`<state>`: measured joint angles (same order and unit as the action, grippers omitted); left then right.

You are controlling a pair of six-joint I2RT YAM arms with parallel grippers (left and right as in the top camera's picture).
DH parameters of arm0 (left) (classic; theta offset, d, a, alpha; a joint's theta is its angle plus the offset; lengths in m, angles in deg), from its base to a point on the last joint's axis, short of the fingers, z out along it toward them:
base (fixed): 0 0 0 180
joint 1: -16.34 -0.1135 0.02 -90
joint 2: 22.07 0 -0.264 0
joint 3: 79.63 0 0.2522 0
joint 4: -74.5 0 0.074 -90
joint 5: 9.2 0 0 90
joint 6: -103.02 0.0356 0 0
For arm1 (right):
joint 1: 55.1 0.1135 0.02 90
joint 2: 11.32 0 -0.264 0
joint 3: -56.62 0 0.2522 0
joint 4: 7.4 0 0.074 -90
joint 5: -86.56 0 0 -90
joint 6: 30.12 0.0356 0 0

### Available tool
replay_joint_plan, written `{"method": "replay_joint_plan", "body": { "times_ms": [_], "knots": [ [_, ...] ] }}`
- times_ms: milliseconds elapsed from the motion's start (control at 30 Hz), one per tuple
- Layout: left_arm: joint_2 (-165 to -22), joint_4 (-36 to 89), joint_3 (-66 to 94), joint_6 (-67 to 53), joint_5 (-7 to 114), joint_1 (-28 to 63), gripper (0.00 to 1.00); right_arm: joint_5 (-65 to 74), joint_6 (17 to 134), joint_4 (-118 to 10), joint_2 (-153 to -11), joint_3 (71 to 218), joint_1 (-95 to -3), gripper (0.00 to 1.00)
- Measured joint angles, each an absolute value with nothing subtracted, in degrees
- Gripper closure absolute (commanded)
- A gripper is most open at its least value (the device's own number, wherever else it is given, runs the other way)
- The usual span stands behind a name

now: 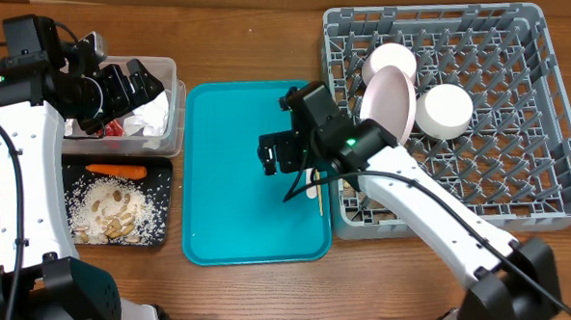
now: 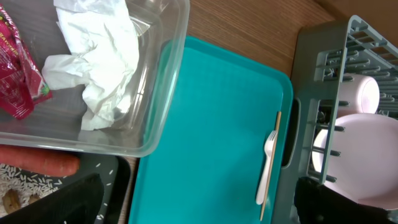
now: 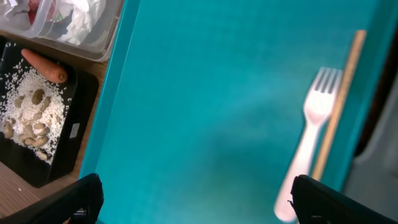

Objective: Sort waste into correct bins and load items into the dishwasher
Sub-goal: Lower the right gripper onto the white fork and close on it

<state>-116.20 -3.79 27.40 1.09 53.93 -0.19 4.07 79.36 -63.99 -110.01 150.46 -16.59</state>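
My right gripper hangs open over the teal tray, with nothing between its fingers. A white plastic fork and a thin wooden stick lie side by side at the tray's right edge, close to my right fingertip. My left gripper stands open and empty above the clear tub. The tub holds crumpled white napkins and a red wrapper. In the black tray lie the carrot and white rice and peanuts.
The grey dish rack fills the right side of the table. A white plate, a pale bowl and a white cup stand in its upper left part. The teal tray lies between the rack and the two bins.
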Motion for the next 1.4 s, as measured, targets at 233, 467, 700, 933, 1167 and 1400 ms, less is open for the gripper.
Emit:
{"method": "replay_joint_plan", "body": {
  "times_ms": [233,467,700,933,1167,1400],
  "knots": [
    [-116.2,-3.8,27.4,1.1,53.8,-0.2,0.00,5.2,79.6,-63.2,-113.7,150.4,-16.6,0.51],
    [-116.2,-3.8,27.5,1.1,53.6,-0.2,0.00,1.5,79.6,-63.2,-116.5,150.3,-16.6,0.55],
    [-116.2,-3.8,27.5,1.1,53.9,-0.2,0.00,-2.5,79.6,-63.1,-119.3,150.3,-16.6,0.57],
    [-116.2,-3.8,27.5,1.1,54.1,-0.2,0.00,-4.6,79.6,-62.7,-123.8,150.3,-16.6,0.58],
    [-116.2,-3.8,27.5,1.1,54.1,-0.2,0.00,-6.8,79.9,-62.7,-125.5,150.0,-16.6,0.61],
    [-116.2,-3.8,27.5,1.1,54.1,-0.2,0.00,-8.2,80.3,-62.3,-125.5,150.0,-16.6,0.61]
  ]
}}
